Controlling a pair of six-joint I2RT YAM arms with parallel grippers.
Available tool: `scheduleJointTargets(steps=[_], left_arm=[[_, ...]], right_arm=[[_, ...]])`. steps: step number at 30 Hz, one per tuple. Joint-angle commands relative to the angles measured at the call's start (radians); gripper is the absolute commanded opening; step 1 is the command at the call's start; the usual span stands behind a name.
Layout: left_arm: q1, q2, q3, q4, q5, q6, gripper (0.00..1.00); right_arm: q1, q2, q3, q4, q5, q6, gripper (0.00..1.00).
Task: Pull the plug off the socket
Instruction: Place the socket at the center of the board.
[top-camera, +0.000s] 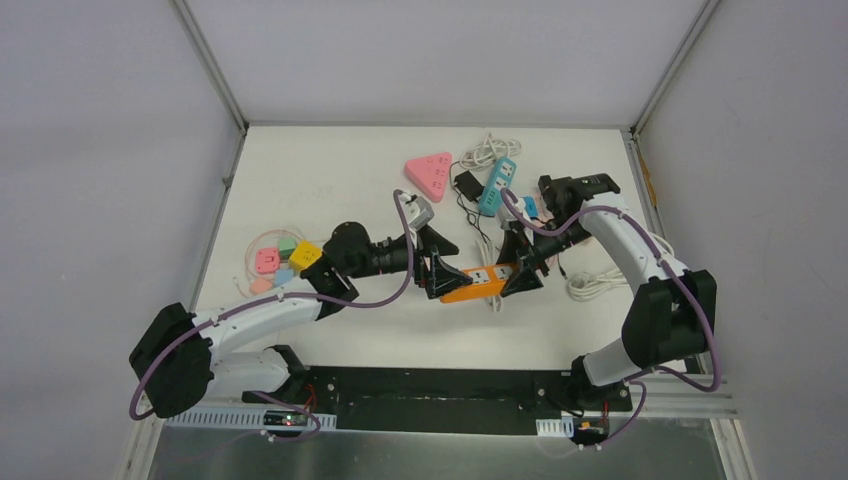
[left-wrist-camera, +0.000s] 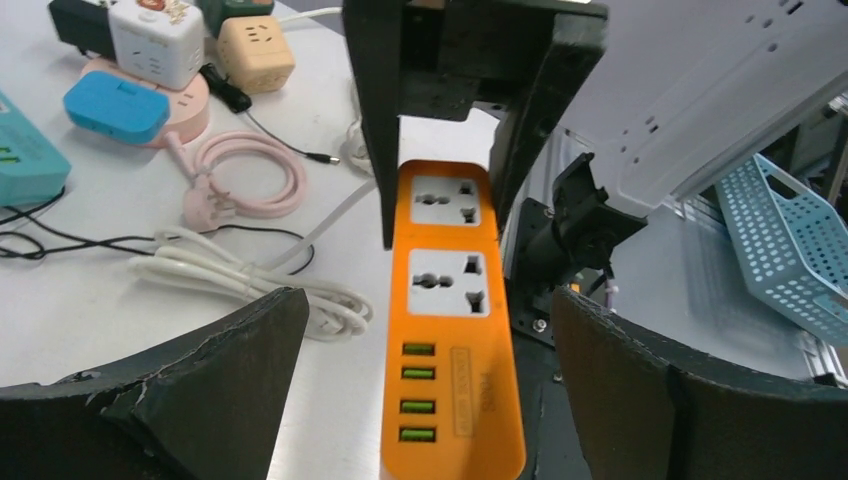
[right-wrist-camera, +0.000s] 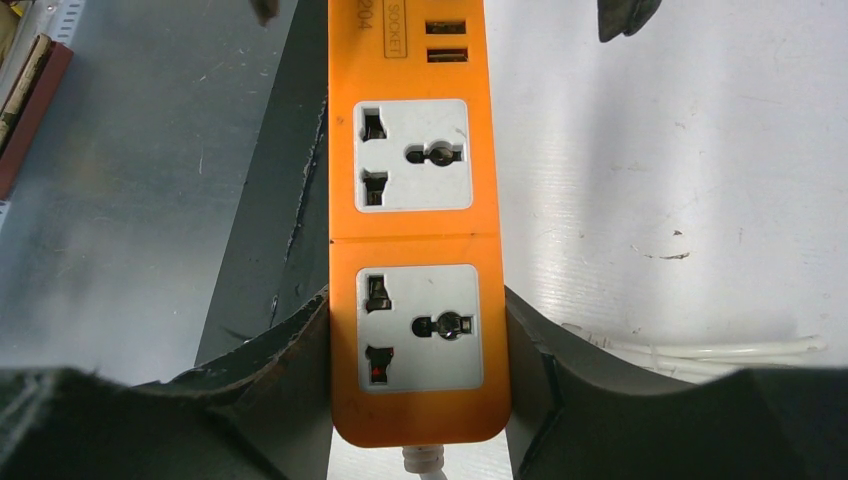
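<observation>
Looking down from above, I see the orange strip (top-camera: 482, 282) near the middle of the surface (top-camera: 320, 170), between my two arms; the right end effector (top-camera: 522, 272) is closed on its cord end, with one finger pressed to each long side; the left end effector (top-camera: 437, 272) is spread wide around the other end, where the small ports are; its fingers (left-wrist-camera: 230, 370) stand apart from the strip; both sockets (right-wrist-camera: 415, 155) face up; a white cord (left-wrist-camera: 250, 280) lies bunched just beside the strip.
</observation>
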Motion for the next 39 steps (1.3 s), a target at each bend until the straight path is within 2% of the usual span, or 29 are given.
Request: scheduleJointTargets(steps=[1, 5, 10, 16, 28, 39], left_arm=[[-0.011, 0.035, 0.098, -0.084, 0.102, -0.037, 0.95], [-0.011, 0.060, 0.127, -0.183, 0.131, 0.015, 0.95], [-0.012, 0.056, 0.160, -0.364, 0.039, 0.138, 0.93], [-0.035, 0.060, 0.180, -0.399, 0.081, 0.189, 0.91], [-0.049, 0.083, 0.214, -0.435, 0.057, 0.213, 0.63], [-0.049, 0.076, 0.213, -0.424, 0.041, 0.199, 0.68]], right_arm=[[-0.002, 0.005, 0.046, -0.071, -0.079, -0.070, 0.00], [-0.003, 0.005, 0.049, -0.075, -0.082, -0.073, 0.00], [-0.003, 0.017, 0.056, -0.088, -0.088, -0.074, 0.00], [-0.003, 0.038, 0.066, -0.092, -0.087, -0.063, 0.00], [-0.002, 0.064, 0.069, -0.094, -0.083, -0.055, 0.00], [0.001, 0.073, 0.066, -0.094, -0.073, -0.059, 0.00]])
